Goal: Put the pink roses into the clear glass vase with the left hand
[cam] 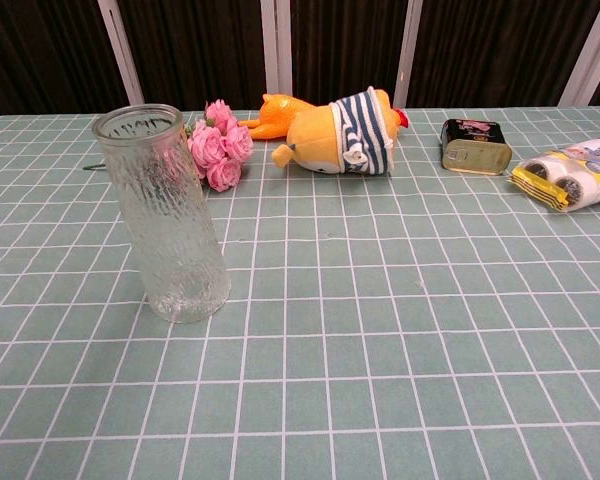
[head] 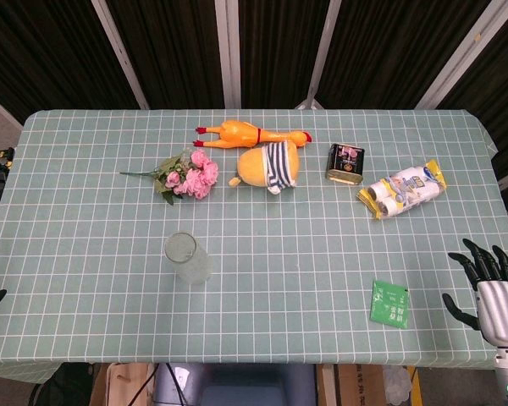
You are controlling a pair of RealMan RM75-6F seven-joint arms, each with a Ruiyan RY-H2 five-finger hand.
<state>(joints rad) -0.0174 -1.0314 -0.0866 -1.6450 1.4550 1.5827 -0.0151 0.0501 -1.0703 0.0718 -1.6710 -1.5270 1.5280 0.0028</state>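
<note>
roses [head: 190, 176] behind vase [head: 188, 258], plush toy [head: 271, 165] right of roses

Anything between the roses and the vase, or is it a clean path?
Nothing visible blocks it. In the head view the pink roses lie flat, farther back than the upright clear glass vase, with only bare tablecloth between them. The plush toy and rubber chicken sit to the roses' right, off that line.

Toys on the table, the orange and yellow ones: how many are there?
2. The rubber chicken lies at the far side of the table; the plush toy in a striped shirt lies just in front of it, right of the pink roses.
</note>
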